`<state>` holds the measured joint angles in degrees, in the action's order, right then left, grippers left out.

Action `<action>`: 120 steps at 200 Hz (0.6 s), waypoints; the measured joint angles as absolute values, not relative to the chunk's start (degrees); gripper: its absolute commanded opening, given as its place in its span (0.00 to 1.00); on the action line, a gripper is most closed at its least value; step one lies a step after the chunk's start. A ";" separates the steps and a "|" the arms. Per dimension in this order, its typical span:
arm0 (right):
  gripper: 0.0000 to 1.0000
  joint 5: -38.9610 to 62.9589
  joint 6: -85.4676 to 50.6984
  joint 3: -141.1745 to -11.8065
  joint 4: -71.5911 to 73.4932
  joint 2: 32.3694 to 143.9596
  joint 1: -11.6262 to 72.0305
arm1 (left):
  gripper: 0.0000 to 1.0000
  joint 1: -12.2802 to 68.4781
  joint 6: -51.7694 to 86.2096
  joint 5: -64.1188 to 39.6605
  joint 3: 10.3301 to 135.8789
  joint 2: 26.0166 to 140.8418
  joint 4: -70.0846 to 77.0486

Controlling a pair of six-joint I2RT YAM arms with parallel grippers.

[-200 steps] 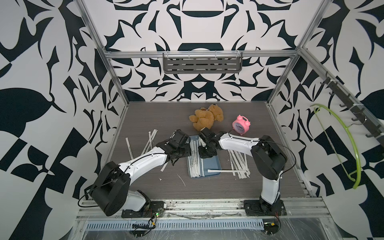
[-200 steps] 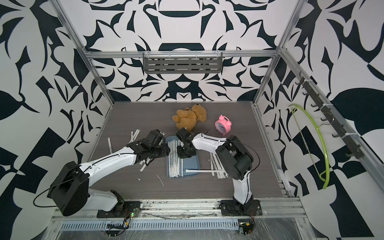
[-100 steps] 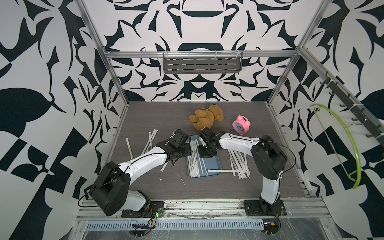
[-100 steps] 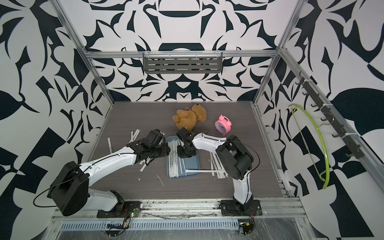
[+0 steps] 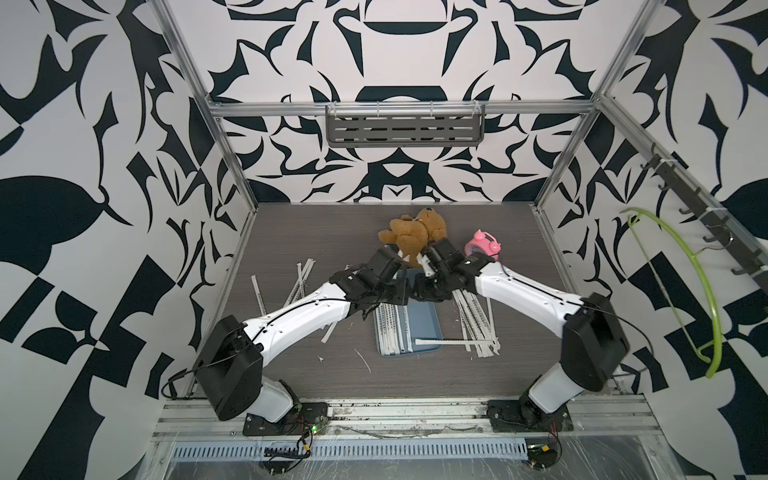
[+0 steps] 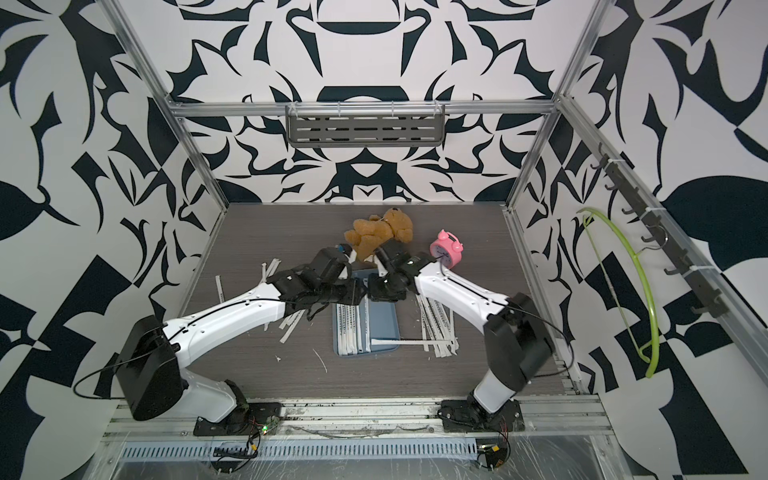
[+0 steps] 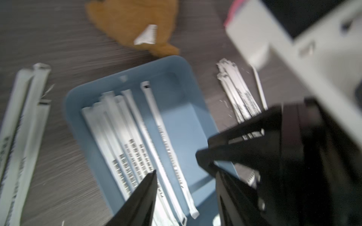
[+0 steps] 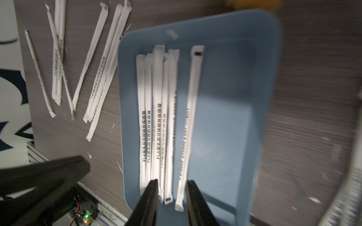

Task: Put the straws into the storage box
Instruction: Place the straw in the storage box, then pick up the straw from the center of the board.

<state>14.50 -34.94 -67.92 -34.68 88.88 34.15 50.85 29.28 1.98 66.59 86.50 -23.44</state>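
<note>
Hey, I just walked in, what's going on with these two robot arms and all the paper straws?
Both arms reach over the far end of the storage box, a shallow blue tray. The left tool and right tool hover there with jaws apart, holding nothing. Several straws lie lengthwise in the box, and one straw lies across its near end, poking over the rim. More loose straws wait on the table on both sides.
</note>
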 measured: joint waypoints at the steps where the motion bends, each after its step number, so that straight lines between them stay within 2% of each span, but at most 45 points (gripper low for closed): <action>1: 0.30 14.50 -34.74 -67.75 -35.03 88.33 33.63 | 0.58 51.31 28.82 1.69 67.16 86.89 -23.51; 28: 0.29 14.06 -32.29 -65.08 -38.44 80.95 24.14 | 0.58 56.71 23.31 -2.04 75.13 93.71 -26.13; 51: 0.29 13.69 -31.42 -63.11 -40.27 79.88 21.80 | 0.59 57.01 21.63 -1.13 76.77 97.08 -30.15; 71: 0.28 13.80 -31.48 -61.95 -40.53 80.55 22.79 | 0.59 53.01 23.00 1.23 73.01 95.09 -32.97; 104: 0.28 12.97 -31.44 -61.73 -41.10 81.49 25.41 | 0.56 40.64 26.33 5.78 61.91 83.22 -38.04; 120: 0.29 12.60 -31.33 -61.39 -41.58 81.06 25.93 | 0.57 40.42 26.57 5.91 61.36 80.38 -39.46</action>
<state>12.60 -31.33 -61.39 -41.58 81.06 25.93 40.42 26.57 5.91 61.36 80.38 -39.46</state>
